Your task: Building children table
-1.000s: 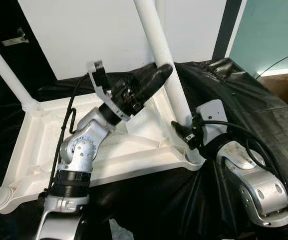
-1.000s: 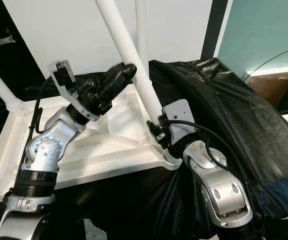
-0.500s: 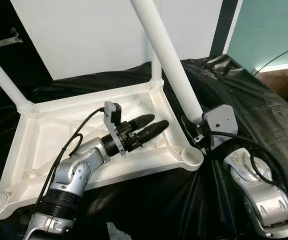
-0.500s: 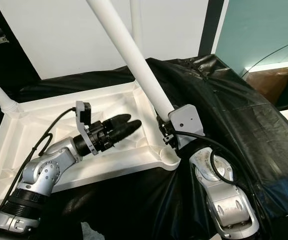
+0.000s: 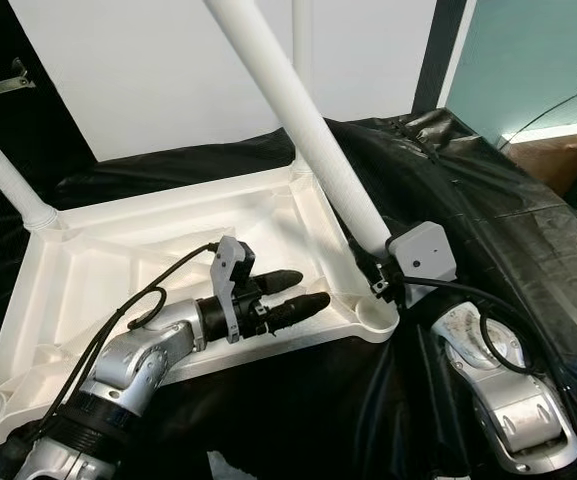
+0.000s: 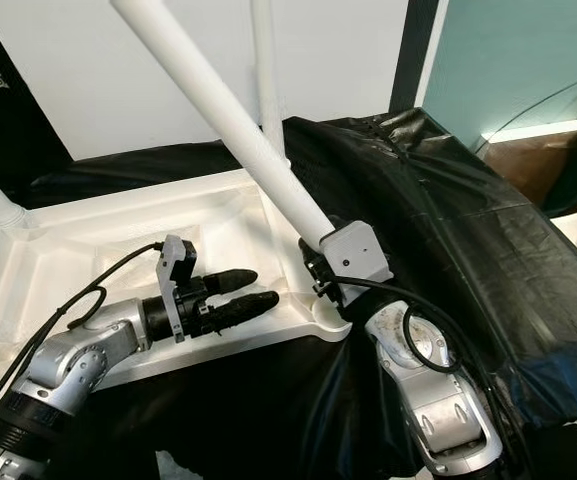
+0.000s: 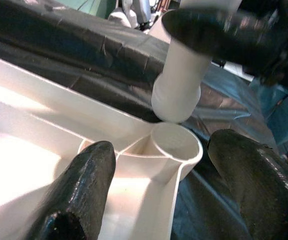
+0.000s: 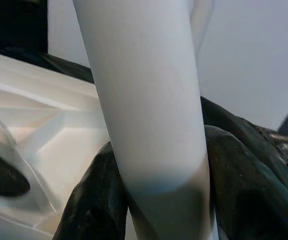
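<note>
So the white plastic tabletop point(image 5: 158, 260) is lying upside down on a black plastic sheet point(image 5: 488, 200), ribbed underside facing up, and there are already white legs standing in some of its corners: one at the far corner point(image 5: 301, 60) and one on the robot's left point(image 5: 3, 170). The right gripper point(image 5: 376, 272) is clamping its two black fingers point(image 8: 91, 200) around the lower end of another white leg point(image 5: 298, 130), which is leaning way over, its top tilting toward the robot's left and running out the top of the frame. Its bottom end is hanging just above the round corner socket point(image 7: 176, 145) at the near right corner of the tabletop. In the left wrist view the leg's end is sitting a bit off from the socket's opening, and I can't tell if it's touching the rim or just apart from it. The left gripper point(image 5: 303, 292) is reaching across the near edge of the tabletop, its fingers point(image 7: 81, 185) spread apart with nothing between them, pointing toward that same corner socket. A white wall point(image 5: 158, 70) is standing behind everything, with a teal panel point(image 5: 538, 60) off to the right.
</note>
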Robot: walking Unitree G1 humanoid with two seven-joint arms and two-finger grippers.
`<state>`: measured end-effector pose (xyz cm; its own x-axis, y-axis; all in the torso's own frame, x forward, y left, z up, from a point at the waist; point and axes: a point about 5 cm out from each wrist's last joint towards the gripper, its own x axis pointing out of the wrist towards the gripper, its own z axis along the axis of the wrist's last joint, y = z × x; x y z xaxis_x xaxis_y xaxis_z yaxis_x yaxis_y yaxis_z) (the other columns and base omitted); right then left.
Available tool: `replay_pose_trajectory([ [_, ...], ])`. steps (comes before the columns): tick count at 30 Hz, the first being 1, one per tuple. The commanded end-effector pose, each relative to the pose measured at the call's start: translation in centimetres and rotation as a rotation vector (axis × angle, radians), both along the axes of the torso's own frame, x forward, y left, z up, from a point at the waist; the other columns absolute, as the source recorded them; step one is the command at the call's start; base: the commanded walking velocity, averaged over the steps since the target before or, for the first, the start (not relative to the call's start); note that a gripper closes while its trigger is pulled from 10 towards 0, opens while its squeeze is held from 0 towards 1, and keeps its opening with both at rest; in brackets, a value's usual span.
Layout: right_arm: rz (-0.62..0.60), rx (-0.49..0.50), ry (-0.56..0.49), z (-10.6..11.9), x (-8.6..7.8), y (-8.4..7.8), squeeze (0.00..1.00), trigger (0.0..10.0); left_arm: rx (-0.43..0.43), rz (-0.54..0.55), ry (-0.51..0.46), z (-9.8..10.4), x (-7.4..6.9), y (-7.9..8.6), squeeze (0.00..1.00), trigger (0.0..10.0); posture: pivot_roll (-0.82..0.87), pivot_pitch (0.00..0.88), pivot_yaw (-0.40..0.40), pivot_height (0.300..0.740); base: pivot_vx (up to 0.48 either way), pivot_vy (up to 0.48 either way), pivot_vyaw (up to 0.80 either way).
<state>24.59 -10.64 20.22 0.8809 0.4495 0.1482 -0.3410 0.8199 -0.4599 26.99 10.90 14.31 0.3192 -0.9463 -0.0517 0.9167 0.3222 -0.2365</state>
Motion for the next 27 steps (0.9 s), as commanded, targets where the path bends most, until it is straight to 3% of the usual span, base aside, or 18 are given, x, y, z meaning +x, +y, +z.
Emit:
replay_pose_trajectory([
  [1, 0.059, 0.029, -0.028, 0.8, -0.3, 0.8, 0.00, 10.0, -0.100, -0.558, -0.019, 0.3, -3.0, 0.1, 0.00, 10.0, -0.17, 0.052, 0.042, 0.740, 0.000, 0.000, 0.00],
  [11, 0.056, 0.100, 0.028, 0.7, -0.3, 0.6, 0.00, 10.0, -0.033, -0.600, 0.020, -0.4, -3.4, 1.0, 0.00, 10.0, -0.17, 0.059, 0.031, 0.740, 0.000, 0.000, 0.00],
  [18, -0.014, 0.197, 0.082, 0.6, -0.7, -0.9, 0.00, 10.0, 0.002, -0.612, 0.047, -1.2, -4.0, 1.2, 0.00, 10.0, -0.16, 0.064, 0.030, 0.740, 0.000, 0.000, 0.00],
  [21, -0.055, 0.265, 0.136, -0.3, -1.1, -1.8, 0.00, 10.0, 0.004, -0.594, 0.054, -1.7, -3.9, 0.9, 0.00, 10.0, -0.17, 0.067, 0.032, 0.740, 0.000, 0.000, 0.00],
  [27, -0.073, 0.269, 0.198, -2.1, -1.4, -2.3, 0.00, 10.0, -0.021, -0.568, 0.049, -1.7, -3.5, 0.2, 0.00, 10.0, -0.18, 0.075, 0.042, 0.740, 0.000, 0.000, 0.00],
])
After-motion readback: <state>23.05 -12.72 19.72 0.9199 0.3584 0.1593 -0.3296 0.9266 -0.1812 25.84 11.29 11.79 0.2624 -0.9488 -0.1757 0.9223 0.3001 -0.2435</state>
